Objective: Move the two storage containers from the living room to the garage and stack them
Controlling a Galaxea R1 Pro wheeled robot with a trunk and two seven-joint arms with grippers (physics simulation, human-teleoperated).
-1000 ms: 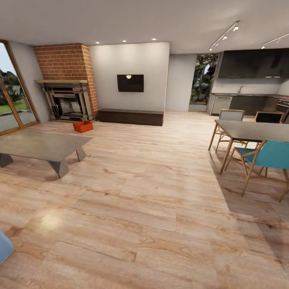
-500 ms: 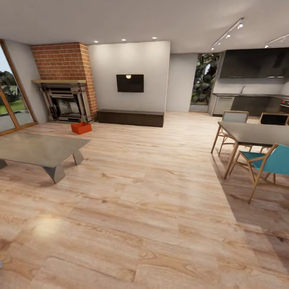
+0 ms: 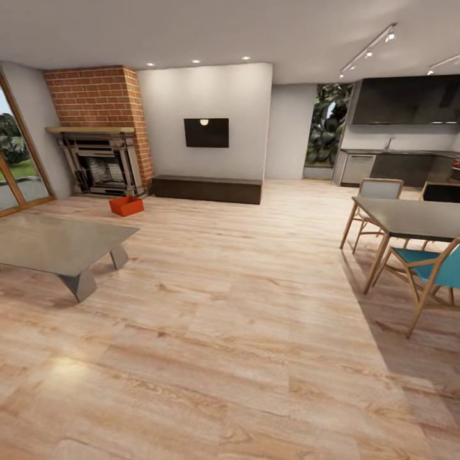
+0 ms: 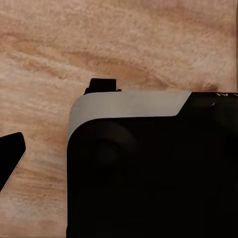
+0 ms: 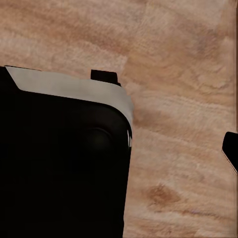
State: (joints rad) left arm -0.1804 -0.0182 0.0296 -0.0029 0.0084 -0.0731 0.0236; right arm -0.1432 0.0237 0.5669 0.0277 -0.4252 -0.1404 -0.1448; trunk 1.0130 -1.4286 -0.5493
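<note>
Head view: orange-red rectangular open-top plastic bin [image 3: 126, 205] at left of frame, on light wood plank floor [image 3: 243, 306] in front of red brick fireplace [image 3: 102, 131], beyond grey low table [image 3: 54, 239]. Black wall TV [image 3: 206, 132] above long dark low cabinet [image 3: 206, 188]. Dining table [image 3: 409, 216], blue chair [image 3: 431, 268] at right.

Left wrist view: dark robot body with grey edge [image 4: 148, 163] over plank floor; gripper state cannot tell.

Right wrist view: same dark body [image 5: 59, 158] over planks; gripper state cannot tell. Bin well apart from both.
</note>
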